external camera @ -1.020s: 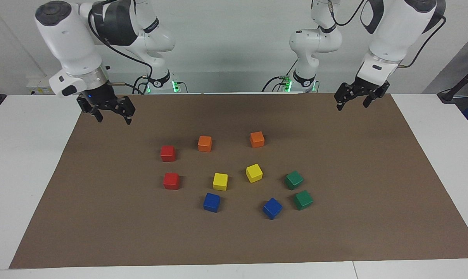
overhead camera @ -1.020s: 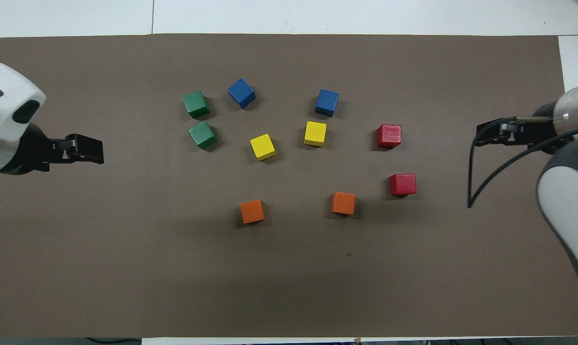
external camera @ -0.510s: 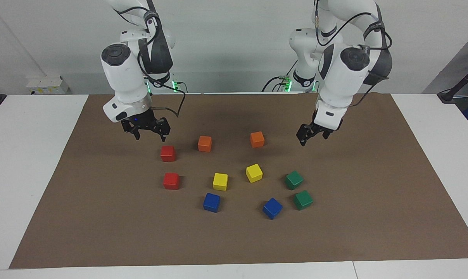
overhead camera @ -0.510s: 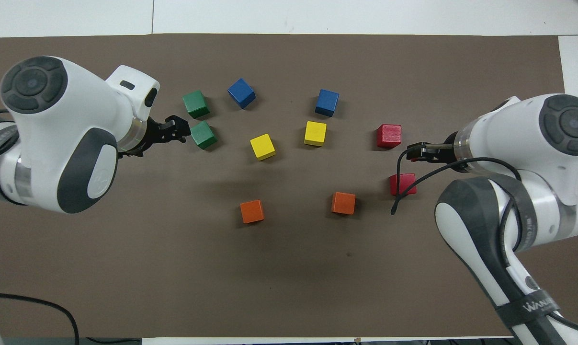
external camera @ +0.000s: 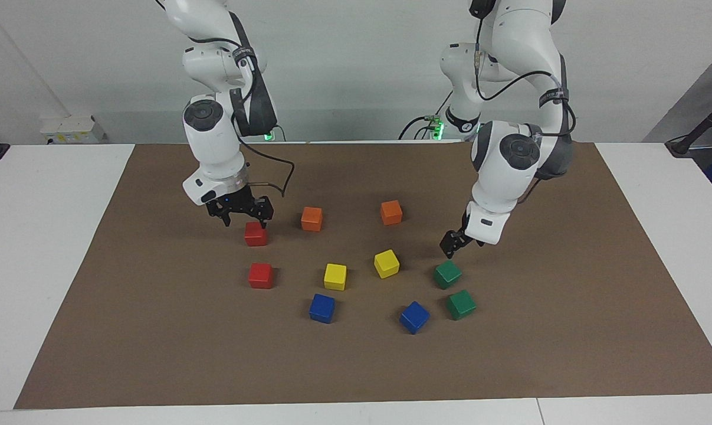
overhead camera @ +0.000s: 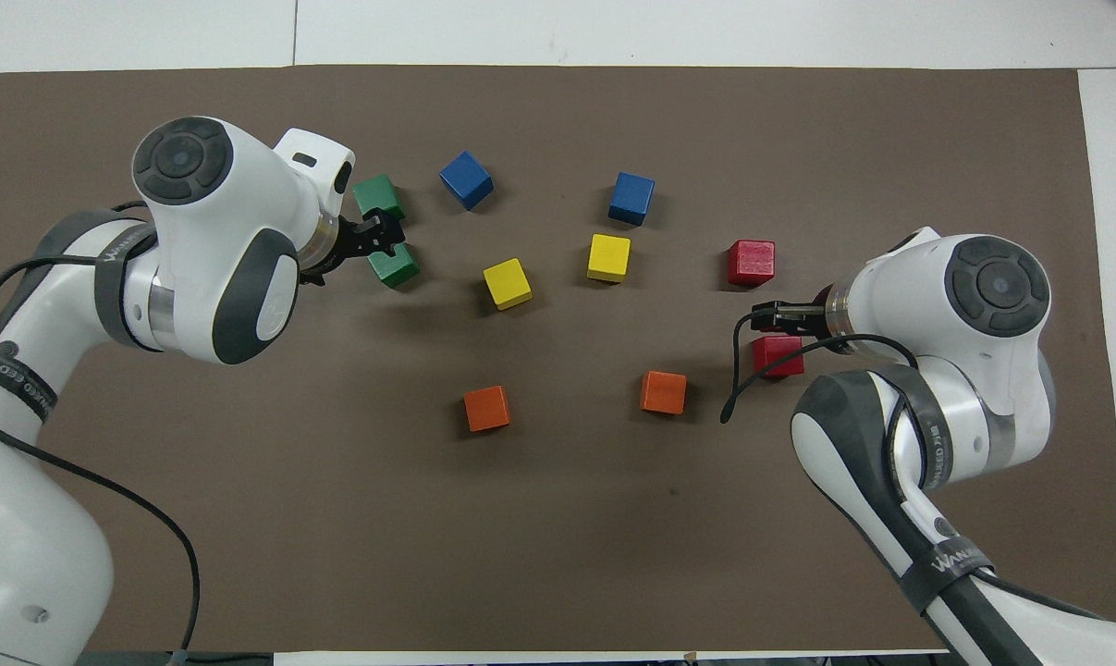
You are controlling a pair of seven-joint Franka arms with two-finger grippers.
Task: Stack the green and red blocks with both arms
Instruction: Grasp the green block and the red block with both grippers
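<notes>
Two red blocks lie toward the right arm's end: one nearer the robots (external camera: 255, 234) (overhead camera: 778, 356) and one farther (external camera: 261, 275) (overhead camera: 752, 262). Two green blocks lie toward the left arm's end: one nearer (external camera: 447, 274) (overhead camera: 393, 265) and one farther (external camera: 461, 304) (overhead camera: 377, 196). My right gripper (external camera: 245, 221) (overhead camera: 768, 317) is open, just above the nearer red block, not touching it. My left gripper (external camera: 450, 248) (overhead camera: 379, 236) is open, a little above the nearer green block.
Two orange cubes (external camera: 311, 218) (external camera: 391, 212) lie nearest the robots. Two yellow cubes (external camera: 335, 276) (external camera: 386, 263) lie in the middle, and two blue cubes (external camera: 322, 308) (external camera: 414, 317) lie farthest. All sit on a brown mat (external camera: 568, 330) on the white table.
Both arms have swung in from the table's ends and come down: the right gripper to the nearer red block, the left gripper to the nearer green block. No block has moved.
</notes>
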